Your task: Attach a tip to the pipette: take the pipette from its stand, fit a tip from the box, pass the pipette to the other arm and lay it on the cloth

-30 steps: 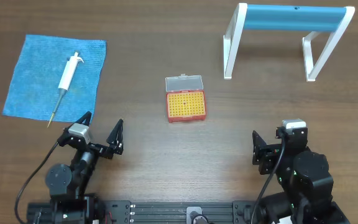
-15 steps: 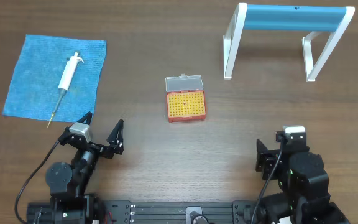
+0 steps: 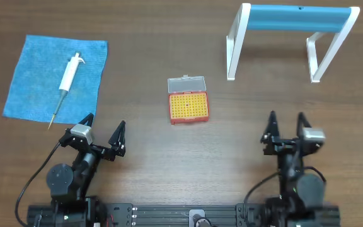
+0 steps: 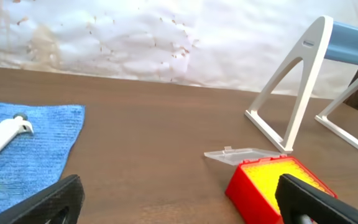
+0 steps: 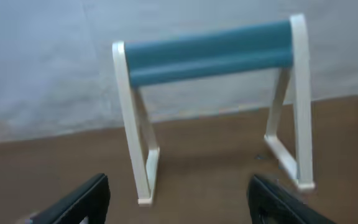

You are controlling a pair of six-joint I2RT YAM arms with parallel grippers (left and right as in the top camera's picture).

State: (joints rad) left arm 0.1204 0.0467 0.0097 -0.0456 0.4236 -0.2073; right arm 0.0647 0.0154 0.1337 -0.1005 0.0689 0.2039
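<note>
Pipette (image 3: 70,71), white with yellow tip, on blue cloth (image 3: 30,75) at far left, near spread left tool (image 3: 105,120); right tool (image 3: 287,115) spread, well apart.

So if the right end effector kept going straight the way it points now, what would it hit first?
Most likely the stand, which sits straight ahead of the right end effector; how far off is hard to judge.

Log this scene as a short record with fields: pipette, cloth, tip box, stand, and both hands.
pipette: lies on the cloth, tip fitted
cloth: blue, flat, far left of the table
tip box: lid open, mid-table
stand: blue bar, white legs, far right
left hand: open, holding nothing, beside the cloth's near corner
right hand: open, holding nothing, facing the stand
</note>
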